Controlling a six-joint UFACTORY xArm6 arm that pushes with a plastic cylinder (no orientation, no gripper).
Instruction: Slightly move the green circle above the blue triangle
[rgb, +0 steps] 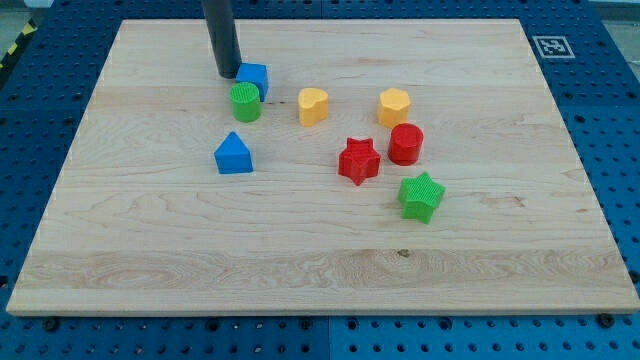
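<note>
The green circle stands on the wooden board, touching a blue cube just above and to its right. The blue triangle lies below the green circle, a short gap apart. My tip rests on the board just above and to the left of the green circle, right beside the blue cube's left side. The dark rod rises from it out of the view's top.
A yellow heart and a yellow hexagon lie right of the green circle. A red cylinder, a red star and a green star sit lower right.
</note>
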